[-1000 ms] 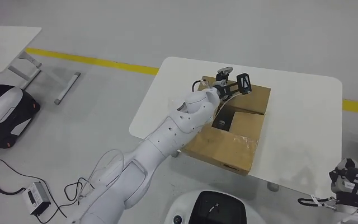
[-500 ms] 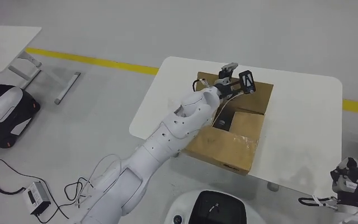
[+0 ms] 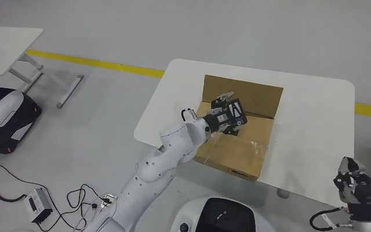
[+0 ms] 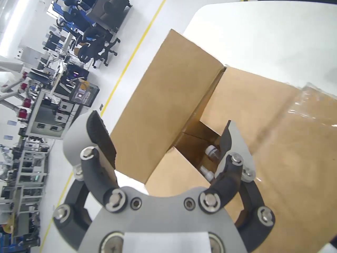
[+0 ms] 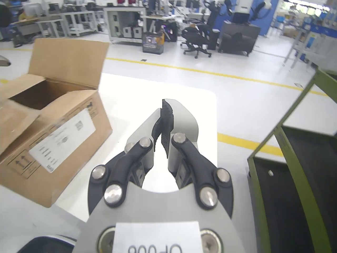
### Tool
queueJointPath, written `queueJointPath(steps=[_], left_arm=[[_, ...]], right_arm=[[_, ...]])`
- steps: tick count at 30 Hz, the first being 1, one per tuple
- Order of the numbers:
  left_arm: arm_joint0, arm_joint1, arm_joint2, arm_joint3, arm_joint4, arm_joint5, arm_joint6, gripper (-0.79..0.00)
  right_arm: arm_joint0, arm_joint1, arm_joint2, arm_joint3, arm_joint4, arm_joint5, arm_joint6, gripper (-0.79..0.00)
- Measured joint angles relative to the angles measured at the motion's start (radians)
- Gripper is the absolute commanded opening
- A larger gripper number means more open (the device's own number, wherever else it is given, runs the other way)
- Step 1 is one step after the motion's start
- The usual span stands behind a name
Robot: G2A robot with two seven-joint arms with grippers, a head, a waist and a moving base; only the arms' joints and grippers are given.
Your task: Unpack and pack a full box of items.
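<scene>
While the box (image 3: 232,156) sat on the bench (image 3: 313,116) with three flaps (image 3: 258,127) still down, the left end effector (image 3: 229,110) hung wide open over it and, I think, had to catch a flap's edge softly.

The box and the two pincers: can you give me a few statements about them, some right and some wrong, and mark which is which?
1. The box sits on the table. True.
2. All its flaps are folded shut. False: one flap stands up, and the inside shows.
3. The left pincer is open above the box. True.
4. The right pincer grips a bottle. False: it is shut on nothing, apart from the box.
5. The box is empty. False: small white items lie inside.
</scene>
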Motion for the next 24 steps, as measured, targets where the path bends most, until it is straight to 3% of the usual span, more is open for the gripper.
queueJointPath(steps=[5, 16, 20, 24], left_arm=[[0.118, 0.013, -0.078, -0.111, -0.106, -0.045, -0.031, 0.000], [0.269, 0.032, -0.207, -0.237, -0.189, -0.005, 0.018, 0.000], [0.292, 0.036, -0.224, -0.258, -0.158, 0.027, 0.050, 0.000], [0.289, 0.041, -0.210, -0.245, -0.045, 0.042, 0.080, 0.000]], right_arm=[[-0.012, 0.023, 0.005, 0.022, -0.192, -0.189, -0.153, -0.785], [-0.012, 0.026, 0.003, 0.032, -0.219, -0.194, -0.172, -0.785], [0.016, 0.030, -0.025, 0.005, -0.157, -0.282, -0.107, -0.785], [0.105, 0.038, -0.081, -0.010, -0.125, -0.414, 0.106, -0.785]])
